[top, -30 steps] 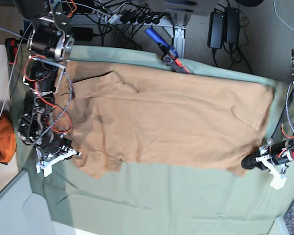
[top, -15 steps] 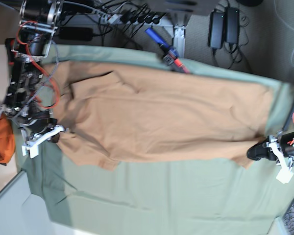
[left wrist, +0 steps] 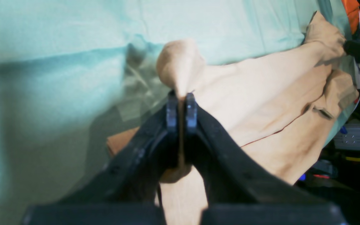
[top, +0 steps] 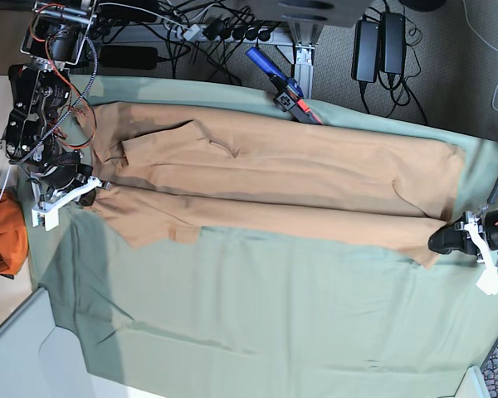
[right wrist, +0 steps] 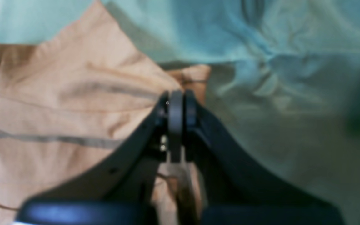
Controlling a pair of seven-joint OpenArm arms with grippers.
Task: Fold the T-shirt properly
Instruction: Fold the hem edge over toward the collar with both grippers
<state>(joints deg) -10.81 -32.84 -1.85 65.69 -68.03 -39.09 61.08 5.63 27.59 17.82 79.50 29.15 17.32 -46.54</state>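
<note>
Base view: spread wide across the green cloth (top: 249, 332), on its upper half, in the tan T-shirt (top: 274, 170)'s case. Pinched at the lower right of the picture by the left gripper (top: 441, 238), with a small flap hanging below the tips. Pinched on the opposite side by the right gripper (top: 91, 196). Drawn fairly straight between both grips, with a looser, crumpled flap hanging near the right gripper. Creased and folded over at the upper left. At the far left, beside the green cloth, bunched in a heap: orange cloth (top: 3, 236). Beyond the shirt's far edge, lying slantwise: blue-and-red tool (top: 284, 87).

Left wrist view: clamped firmly on tan fabric, with a rounded bunch bulging past the tips. Stretching away to the upper right, toward the other gripper.

Right wrist view: closed on a shirt edge, fingers together. Fanned out in soft wrinkles to the left of the tips; rumpled green to the right.
</note>
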